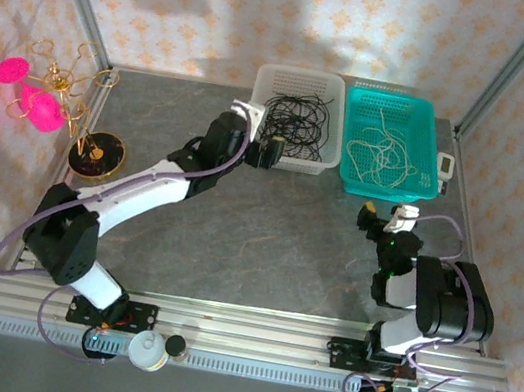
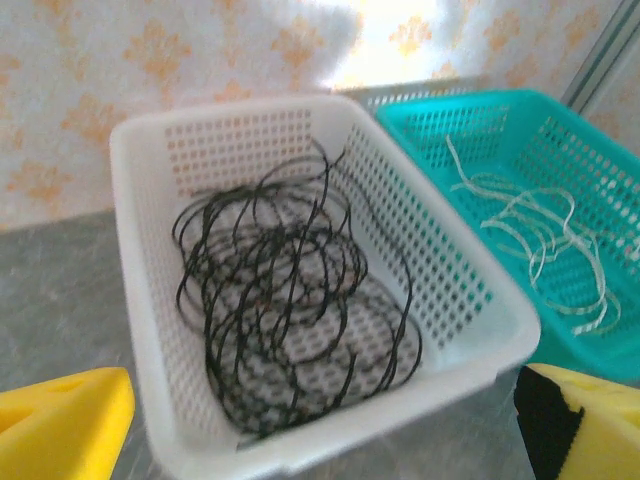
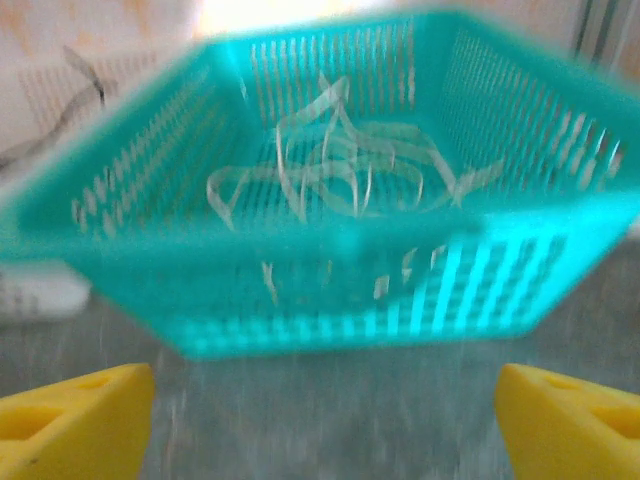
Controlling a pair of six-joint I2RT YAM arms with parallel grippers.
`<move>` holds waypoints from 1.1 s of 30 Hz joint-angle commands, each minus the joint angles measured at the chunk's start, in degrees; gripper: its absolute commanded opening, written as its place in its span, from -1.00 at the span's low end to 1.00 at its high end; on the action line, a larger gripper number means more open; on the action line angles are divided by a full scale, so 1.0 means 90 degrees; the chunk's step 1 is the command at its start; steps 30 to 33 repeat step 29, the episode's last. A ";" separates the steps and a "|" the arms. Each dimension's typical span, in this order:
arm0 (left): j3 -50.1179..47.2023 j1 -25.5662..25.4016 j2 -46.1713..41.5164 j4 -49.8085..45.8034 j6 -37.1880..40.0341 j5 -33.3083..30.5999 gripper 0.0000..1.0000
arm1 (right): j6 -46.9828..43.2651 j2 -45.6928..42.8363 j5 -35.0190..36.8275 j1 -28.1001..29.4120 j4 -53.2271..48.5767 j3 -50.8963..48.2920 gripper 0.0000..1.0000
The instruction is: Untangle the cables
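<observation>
At twelve o'clock on the worktop [image 1: 263, 247], the cables sit in two baskets.
Black cables [image 2: 290, 290] fill the white basket [image 1: 302, 73], and white cables [image 1: 383, 154] the teal basket [image 1: 393, 97] toward one o'clock. They look light, springy and snag-prone, so pinch one outer loop. Left pincer [image 2: 325, 430] and right pincer [image 3: 320, 420] both gape wide, empty.

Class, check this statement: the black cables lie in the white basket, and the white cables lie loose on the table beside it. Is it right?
No. The white cables lie in the teal basket, not on the table; the black cables do lie in the white basket. The left wrist view shows both.
</observation>
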 commanded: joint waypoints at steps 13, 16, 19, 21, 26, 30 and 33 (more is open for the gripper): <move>-0.4104 0.1224 -0.2412 0.2209 -0.0032 -0.1943 0.98 | 0.0409 -0.0003 0.0872 0.0072 -0.0193 0.0659 0.99; -0.4523 0.1746 -0.2275 0.2923 0.0170 -0.2098 0.99 | 0.0403 -0.0001 0.0888 0.0086 -0.0183 0.0645 0.99; -0.4453 0.2248 -0.1844 0.3422 0.0591 -0.1844 0.95 | 0.0408 0.0007 0.0896 0.0092 -0.0192 0.0648 0.99; -0.4750 0.2530 -0.1400 0.4438 0.0769 -0.1728 0.96 | 0.0409 0.0018 0.0892 0.0088 -0.0192 0.0648 0.99; -0.4835 0.2951 -0.0570 0.5431 0.0858 -0.1058 0.92 | 0.0401 0.0024 0.0902 0.0086 -0.0233 0.0679 0.99; -0.5104 0.3081 -0.0182 0.6556 0.1089 -0.0831 0.91 | 0.0398 0.0009 0.0922 0.0110 -0.0212 0.0659 0.99; -0.5104 0.3081 -0.0182 0.6556 0.1089 -0.0831 0.91 | 0.0398 0.0009 0.0922 0.0110 -0.0212 0.0659 0.99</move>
